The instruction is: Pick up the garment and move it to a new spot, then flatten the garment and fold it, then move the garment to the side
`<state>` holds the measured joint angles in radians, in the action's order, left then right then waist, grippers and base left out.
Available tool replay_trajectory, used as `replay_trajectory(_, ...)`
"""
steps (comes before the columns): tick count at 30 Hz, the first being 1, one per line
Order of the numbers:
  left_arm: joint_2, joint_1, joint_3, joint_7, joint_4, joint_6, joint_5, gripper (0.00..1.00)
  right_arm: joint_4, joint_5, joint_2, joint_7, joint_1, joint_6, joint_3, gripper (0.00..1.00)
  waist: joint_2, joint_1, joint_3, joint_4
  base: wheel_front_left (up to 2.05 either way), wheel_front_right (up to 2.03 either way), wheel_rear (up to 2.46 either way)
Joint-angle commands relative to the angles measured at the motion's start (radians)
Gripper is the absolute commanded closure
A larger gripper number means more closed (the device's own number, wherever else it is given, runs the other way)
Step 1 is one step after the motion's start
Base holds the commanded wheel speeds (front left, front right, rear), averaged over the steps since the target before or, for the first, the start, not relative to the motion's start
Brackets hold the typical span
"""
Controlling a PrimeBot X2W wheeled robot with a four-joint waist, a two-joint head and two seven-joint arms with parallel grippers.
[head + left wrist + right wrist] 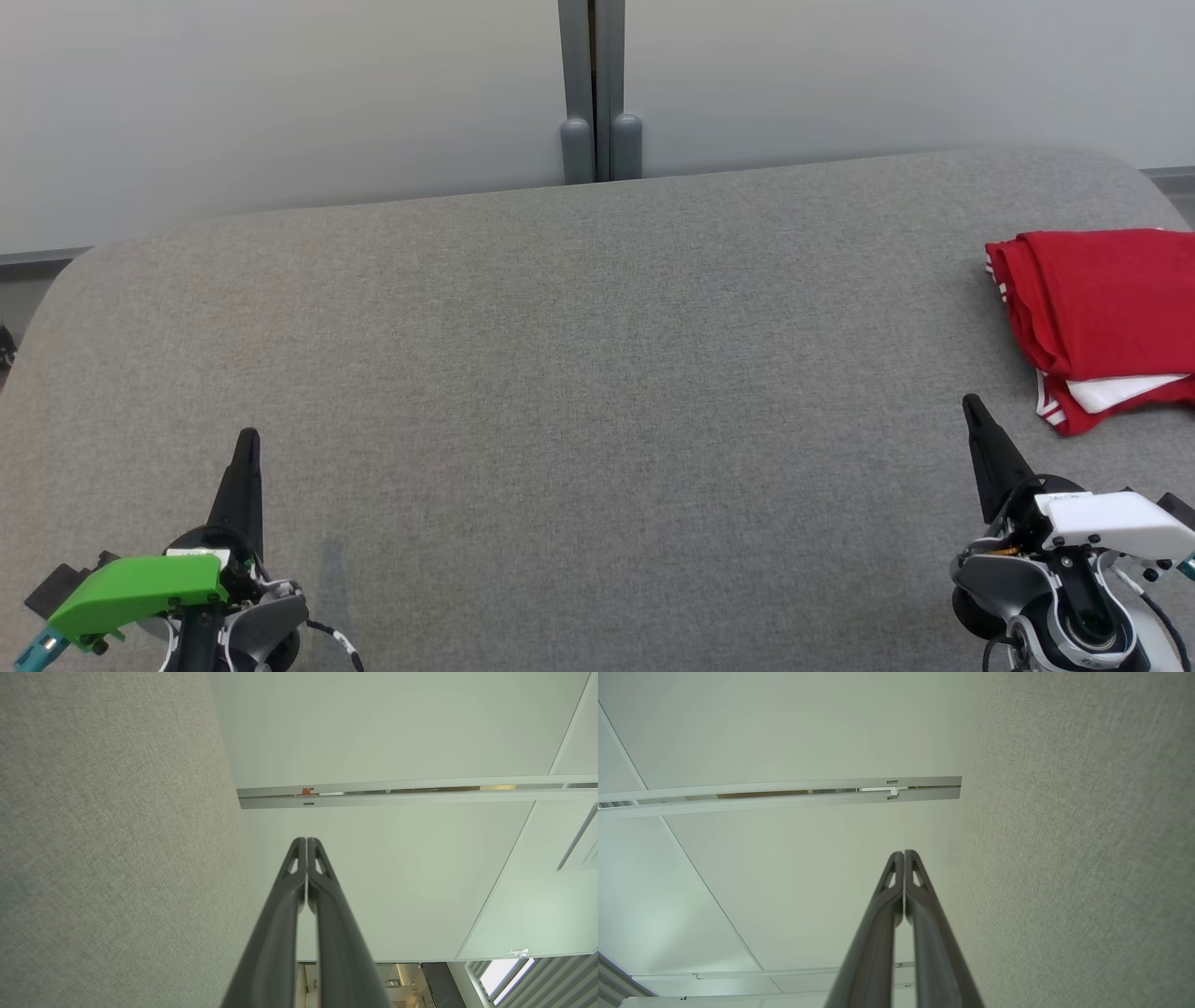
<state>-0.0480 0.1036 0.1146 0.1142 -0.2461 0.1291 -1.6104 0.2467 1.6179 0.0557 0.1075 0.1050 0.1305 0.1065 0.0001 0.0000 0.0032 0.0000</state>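
Note:
A red garment (pixel 1102 308) with white trim lies folded at the right edge of the grey padded surface (pixel 579 373), partly cut off by the head view's edge. My right gripper (pixel 971 403) rests at the lower right, shut and empty, just left of and below the garment without touching it. My left gripper (pixel 247 437) sits at the lower left, far from the garment, also shut and empty. In the left wrist view its fingertips (pixel 306 841) meet; the right wrist view shows that gripper's tips (pixel 903 853) pressed together too.
A pale wall with a grey vertical post (pixel 597 93) stands behind the surface's far edge. The surface has rounded corners at the far left and far right. Both wrist views look along the grey fabric (pixel 107 835) toward wall panels.

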Motion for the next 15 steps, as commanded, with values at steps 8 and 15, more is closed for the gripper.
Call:
replay_trajectory(8,-0.004,0.011,0.003,0.003,0.002,0.006,-0.004,1.0,-0.004,0.001,0.001,0.004,0.006,0.0,0.003,1.0,-0.0001,0.0,0.0,0.0,0.0,0.0,0.0)
replay_trajectory(15,-0.004,0.011,0.003,0.003,0.002,0.006,-0.005,1.0,-0.004,0.0,0.0,0.005,0.006,0.0,0.004,1.0,-0.0001,0.0,0.0,0.0,0.0,0.0,0.0)
